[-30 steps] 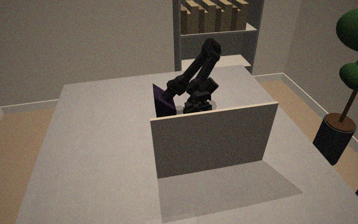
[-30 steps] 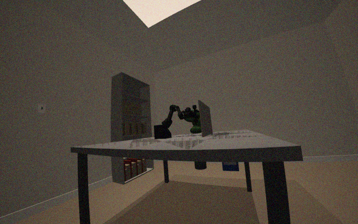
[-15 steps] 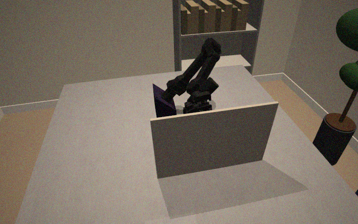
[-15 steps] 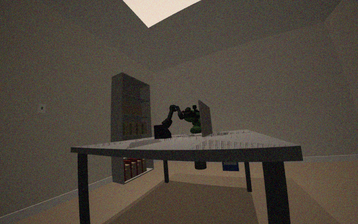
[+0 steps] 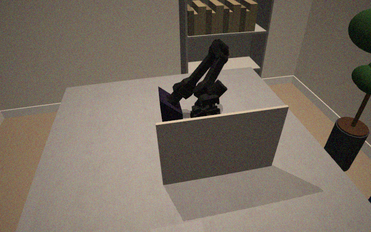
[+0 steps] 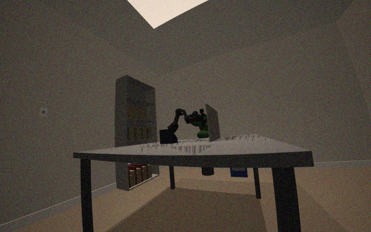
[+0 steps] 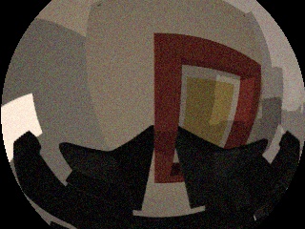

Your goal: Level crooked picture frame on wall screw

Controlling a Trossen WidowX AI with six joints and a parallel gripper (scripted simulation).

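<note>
The picture frame has a dark red border, a pale mat and a yellowish picture. It hangs against the upright panel, whose back faces the top view and hides the frame there. My gripper is shut on the picture frame, with its fingers on either side of the left border, low down. In the wrist view the left border looks about upright, but the lens bends the far side, so I cannot tell whether the frame is level. The screw and the notched strip are hidden.
The panel stands on the table, with the arm on the panel's front side. A dark block is at the arm's base. A bookshelf and a plant stand beyond the table.
</note>
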